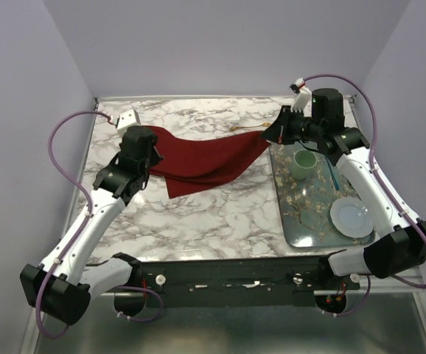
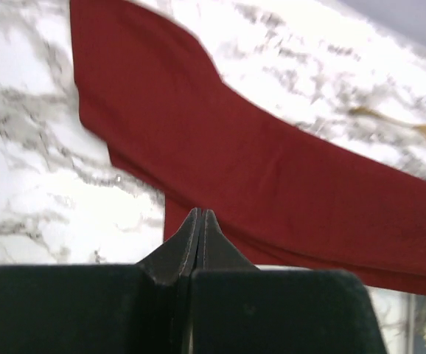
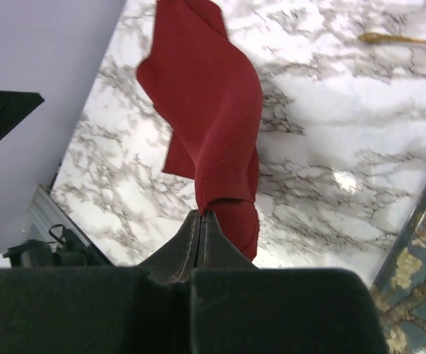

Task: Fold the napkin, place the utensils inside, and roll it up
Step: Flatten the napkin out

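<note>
The dark red napkin hangs from my right gripper above the marble table. My right gripper is shut on its right end, and in the right wrist view the napkin runs bunched straight out of the closed right gripper. My left gripper is at the left end. In the left wrist view the left gripper is shut at the near edge of the napkin. Gold utensils lie on the table behind the cloth, and a utensil shows in both wrist views.
A patterned teal tray lies at the right with a green cup and a white plate on it. Its edge shows as the tray in the right wrist view. Walls close the table on the left, back and right.
</note>
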